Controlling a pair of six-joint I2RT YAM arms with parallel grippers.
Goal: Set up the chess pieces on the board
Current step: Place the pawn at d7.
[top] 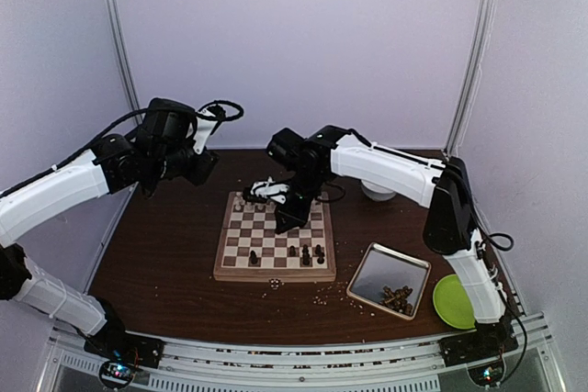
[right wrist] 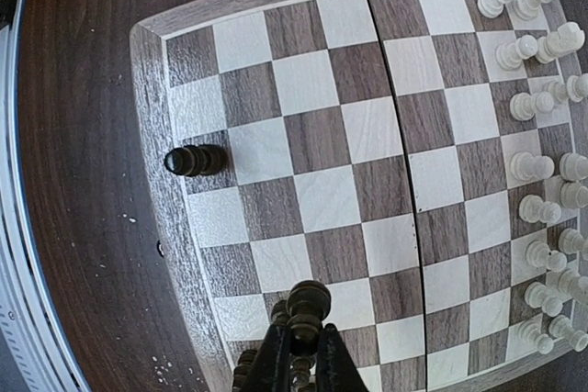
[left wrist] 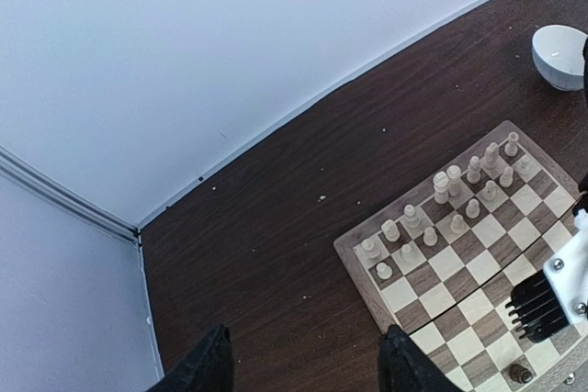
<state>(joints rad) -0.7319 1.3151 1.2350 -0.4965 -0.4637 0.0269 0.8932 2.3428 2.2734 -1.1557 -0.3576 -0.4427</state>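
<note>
Hanging high over the left side of the table (left wrist: 276, 227), the left gripper (left wrist: 308, 337) has its two dark fingers (left wrist: 209, 366) spread well apart, with nothing between them and nothing touching them.

To its right, the board (top: 276, 274) lies flat and square to the table's edges. Its centre seam runs left to right and its clasp sits on the near rim. The cream pieces (top: 253, 201) stand upright in the two far rows. In the near rows a lone dark piece (top: 254, 257) stands toward the left, and a few more dark pieces (top: 306, 253) stand toward the right.

The right gripper (right wrist: 305, 355) hangs over the right half of the board, fingers (right wrist: 274, 364) pinched tight on a held dark piece (right wrist: 309, 302). Its long axis runs in line with the fingers, and its knobbed head shows just past their tips. Whether its foot touches a square, I cannot tell.

Pale crumbs (top: 322, 296) dot the table between the board and the metal tray (top: 404, 262), which holds spare dark pieces (top: 397, 298) in its near corner. A white bowl (top: 377, 192) sits at the far side. A green plate (top: 453, 300) lies just beside the tray, at the near right.
</note>
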